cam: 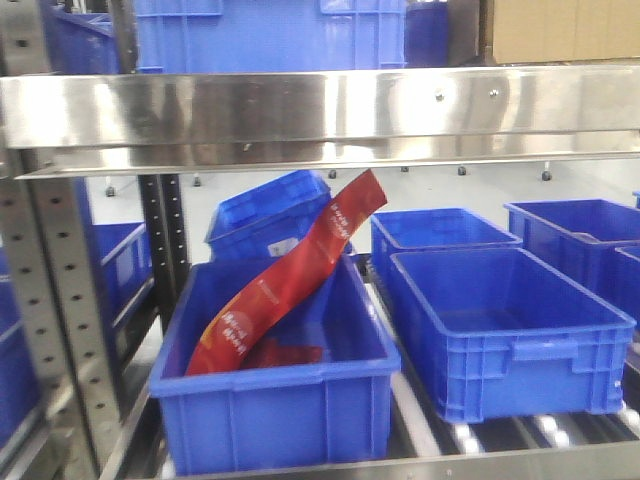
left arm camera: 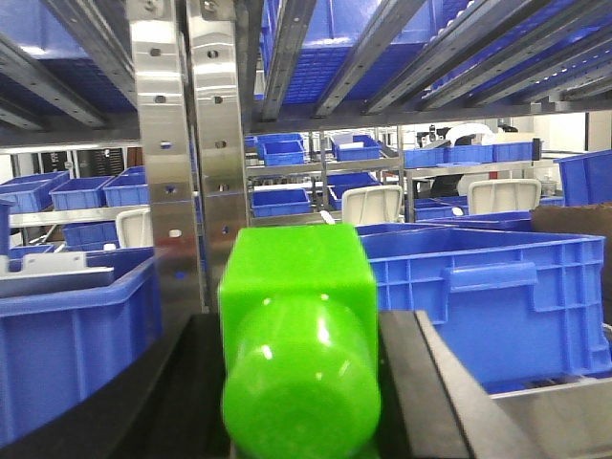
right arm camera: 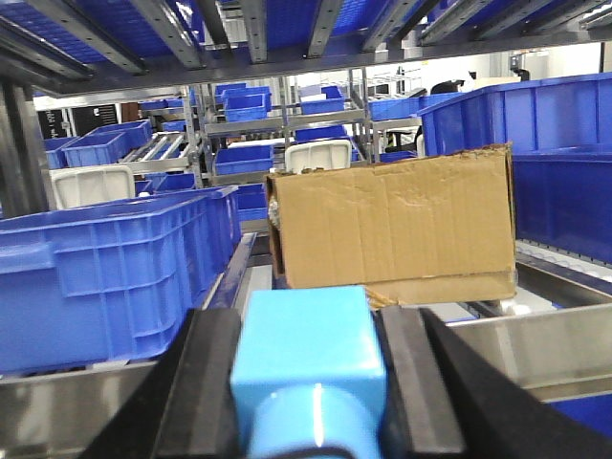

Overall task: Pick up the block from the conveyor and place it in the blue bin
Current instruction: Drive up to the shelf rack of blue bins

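Simultaneously, left gripper (left arm camera: 303, 317) clamps green block (left arm camera: 296, 277), right gripper (right arm camera: 308, 311) clamps light-blue block (right arm camera: 306, 359), blue bins (left arm camera: 497, 296) on racks (left arm camera: 218, 143) beyond.

The left claw (left arm camera: 301, 320) shows two flat, matte black fingers (left arm camera: 426, 382), one on each side of the green block (left arm camera: 298, 344). The finger to the block's right has a paler bevelled edge. The right claw (right arm camera: 308, 316) has the same black slab fingers (right arm camera: 201, 382) on each side of the light blue block (right arm camera: 308, 368), their upper faces slightly glossy.
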`<state>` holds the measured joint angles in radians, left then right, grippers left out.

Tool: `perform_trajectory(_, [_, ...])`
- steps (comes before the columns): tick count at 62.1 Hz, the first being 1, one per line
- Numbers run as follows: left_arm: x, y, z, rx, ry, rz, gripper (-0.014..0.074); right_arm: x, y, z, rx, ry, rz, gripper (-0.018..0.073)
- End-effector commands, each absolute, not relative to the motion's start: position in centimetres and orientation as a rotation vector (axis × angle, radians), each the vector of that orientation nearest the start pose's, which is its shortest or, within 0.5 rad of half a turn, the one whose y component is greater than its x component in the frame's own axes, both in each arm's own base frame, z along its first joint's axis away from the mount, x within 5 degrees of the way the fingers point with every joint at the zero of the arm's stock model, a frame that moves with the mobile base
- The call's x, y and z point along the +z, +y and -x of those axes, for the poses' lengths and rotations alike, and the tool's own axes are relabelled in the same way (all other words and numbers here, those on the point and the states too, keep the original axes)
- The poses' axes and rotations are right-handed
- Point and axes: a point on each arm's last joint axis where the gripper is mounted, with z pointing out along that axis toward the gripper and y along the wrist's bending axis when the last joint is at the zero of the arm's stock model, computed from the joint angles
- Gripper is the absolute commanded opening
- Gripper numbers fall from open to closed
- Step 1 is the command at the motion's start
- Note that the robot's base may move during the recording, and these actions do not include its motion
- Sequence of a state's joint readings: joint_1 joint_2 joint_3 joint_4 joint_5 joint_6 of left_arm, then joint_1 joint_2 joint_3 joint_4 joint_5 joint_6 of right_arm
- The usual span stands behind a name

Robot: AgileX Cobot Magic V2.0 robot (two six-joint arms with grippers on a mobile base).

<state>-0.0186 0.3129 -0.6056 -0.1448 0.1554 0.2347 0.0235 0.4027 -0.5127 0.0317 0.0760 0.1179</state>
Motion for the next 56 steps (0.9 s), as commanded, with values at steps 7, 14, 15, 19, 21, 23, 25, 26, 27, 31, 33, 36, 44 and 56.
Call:
perform_trajectory(7, [38.15, -0.27, -5.52, 0.049, 1.323, -0.087, -0.0111, 35.59, 0.19, -8.47, 0.136, 1.409, -0.084, -0.0162])
perform_trajectory(14, [38.15, -0.27, -5.52, 0.049, 1.323, -0.087, -0.0111, 35.59, 0.19, -8.47, 0.136, 1.409, -0.084, -0.0162])
perform_trajectory(15, [38.15, -0.27, -5.52, 0.049, 1.323, -0.087, -0.0111, 35.59, 0.19, -8.47, 0.136, 1.409, -0.084, -0.0162])
perform_trajectory(19, [38.15, -0.27, -5.52, 0.049, 1.323, -0.087, -0.0111, 35.59, 0.19, -8.47, 0.136, 1.409, -0.084, -0.0162])
perform_trajectory(21, [38.15, -0.27, -5.52, 0.049, 1.323, -0.087, -0.0111, 35.59, 0.19, -8.47, 0.136, 1.409, -0.084, -0.0162])
perform_trajectory(23, [38.15, -0.27, -5.52, 0.049, 1.323, -0.087, -0.0111, 35.59, 0.19, -8.47, 0.136, 1.409, -0.084, -0.0162])
perform_trajectory(25, [38.15, -0.27, -5.52, 0.049, 1.323, -0.087, -0.0111, 35.59, 0.19, -8.47, 0.136, 1.409, -0.084, -0.0162])
perform_trajectory(26, [38.15, -0.27, -5.52, 0.049, 1.323, -0.087, -0.0111, 35.59, 0.19, -8.47, 0.136, 1.409, -0.084, -0.0162])
perform_trajectory(27, [38.15, -0.27, -5.52, 0.049, 1.323, -0.087, -0.0111, 35.59, 0.19, -8.47, 0.136, 1.409, -0.084, -0.0162])
perform_trajectory(31, [38.15, -0.27, -5.52, 0.049, 1.323, -0.087, -0.0111, 35.59, 0.19, -8.47, 0.136, 1.409, -0.084, -0.0162])
perform_trajectory(33, [38.15, -0.27, -5.52, 0.049, 1.323, -0.087, -0.0111, 35.59, 0.19, -8.47, 0.136, 1.409, -0.084, -0.0162])
perform_trajectory(36, [38.15, -0.27, -5.52, 0.049, 1.323, -0.087, -0.0111, 35.59, 0.19, -8.47, 0.136, 1.409, -0.084, -0.0162])
perform_trajectory(44, [38.15, -0.27, -5.52, 0.049, 1.323, -0.087, -0.0111, 35.59, 0.19, -8.47, 0.136, 1.409, -0.084, -0.0162])
perform_trajectory(56, [38.15, -0.27, -5.52, 0.049, 1.323, -0.087, -0.0111, 35.59, 0.19, -8.47, 0.136, 1.409, -0.084, -0.0162])
